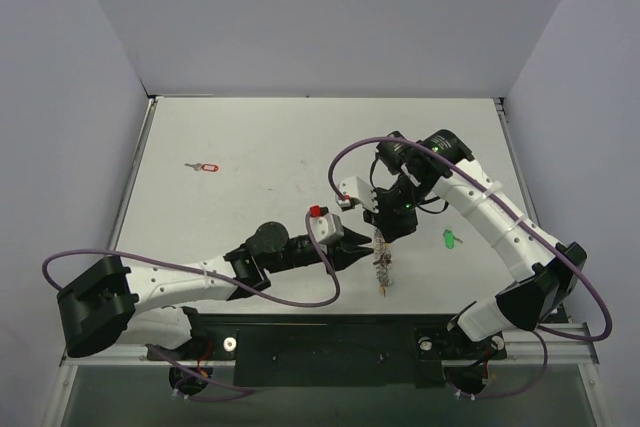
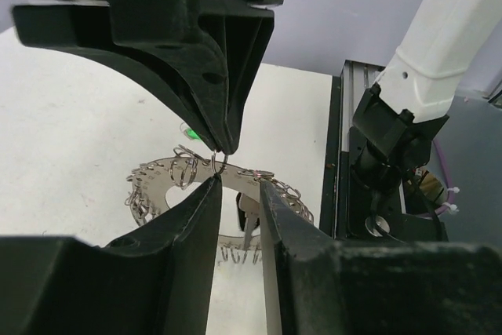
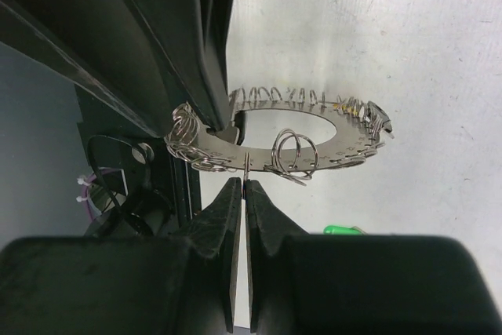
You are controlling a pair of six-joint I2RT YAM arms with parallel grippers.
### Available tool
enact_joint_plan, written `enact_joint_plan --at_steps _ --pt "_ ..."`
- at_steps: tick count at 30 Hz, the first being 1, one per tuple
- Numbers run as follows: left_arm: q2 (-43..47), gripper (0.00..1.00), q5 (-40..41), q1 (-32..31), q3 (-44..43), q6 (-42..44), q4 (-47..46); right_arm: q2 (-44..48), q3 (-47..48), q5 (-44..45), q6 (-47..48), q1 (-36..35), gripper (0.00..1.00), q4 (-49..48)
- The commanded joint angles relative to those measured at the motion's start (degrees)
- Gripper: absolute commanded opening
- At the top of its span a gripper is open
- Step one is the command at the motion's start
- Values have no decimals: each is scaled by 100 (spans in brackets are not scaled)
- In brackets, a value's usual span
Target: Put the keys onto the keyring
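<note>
Two robot arms met over the near half of the table, a little right of centre. The left gripper (image 2: 219, 164) was partly open at the rim of the keyring (image 2: 157, 186). The right gripper (image 3: 245, 182) was closed flat on the same rim from the other side. Held by the right gripper alone, the keyring stood on edge, its yellow piece (image 1: 385, 290) at the end nearest the arm bases. Whether it touched the surface could not be told.

Neither key was on it. The red key (image 1: 205, 166) lay alone toward the far left corner. The green key (image 1: 450, 239) lay near the ring, toward the right edge. By my reading the task was barely begun, with both keys left to fetch and thread.

The table (image 1: 280, 137) was plain white, enclosed by bare, pale lavender walls (image 1: 330, 17).
</note>
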State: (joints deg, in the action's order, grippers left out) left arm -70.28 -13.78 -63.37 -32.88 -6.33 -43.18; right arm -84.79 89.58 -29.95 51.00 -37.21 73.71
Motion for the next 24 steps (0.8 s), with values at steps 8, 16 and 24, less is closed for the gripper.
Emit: enact_joint_plan --at_steps 8,16,24 --pt "-732 34 156 -96 -508 149 -490 24 130 -133 -3 -23 0 882" --pt "-926 35 192 -96 -640 193 -525 7 112 -221 59 -23 0 917" --pt "-1023 35 183 -87 -719 237 -569 -28 112 -300 112 -23 0 952"
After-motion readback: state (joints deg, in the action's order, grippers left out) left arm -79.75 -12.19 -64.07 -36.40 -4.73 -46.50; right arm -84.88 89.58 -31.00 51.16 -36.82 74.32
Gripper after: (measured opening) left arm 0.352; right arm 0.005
